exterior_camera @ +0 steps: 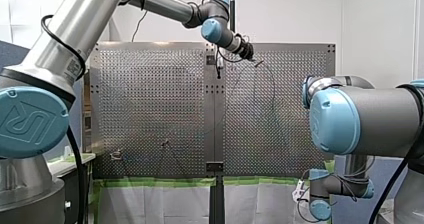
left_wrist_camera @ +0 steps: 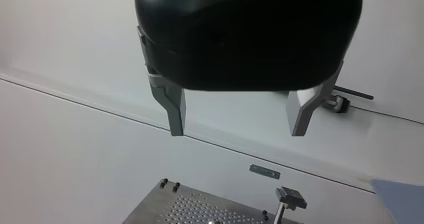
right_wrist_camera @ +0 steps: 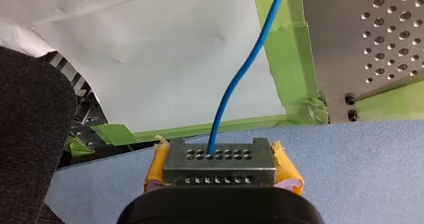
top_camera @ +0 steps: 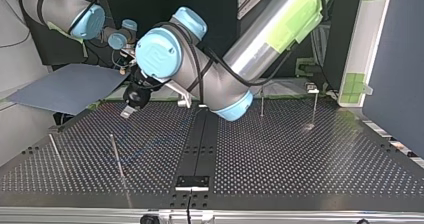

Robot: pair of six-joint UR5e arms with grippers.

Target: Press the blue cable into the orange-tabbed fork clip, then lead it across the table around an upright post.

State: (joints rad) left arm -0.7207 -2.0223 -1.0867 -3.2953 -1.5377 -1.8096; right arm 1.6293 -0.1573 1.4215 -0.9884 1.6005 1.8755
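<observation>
Right gripper (right_wrist_camera: 220,165) pinches the blue cable (right_wrist_camera: 235,82), left gripper (left_wrist_camera: 240,115) gapes empty; loose slack may snag the perforated table (right_wrist_camera: 380,44).

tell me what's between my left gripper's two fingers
Nothing. In the left wrist view my left gripper is open and the gap between its fingers is bare, with only a pale wall behind it.

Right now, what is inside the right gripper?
The blue cable rises from my right gripper, held at its perforated metal block between yellow pads. The cable's end inside is covered.
</observation>
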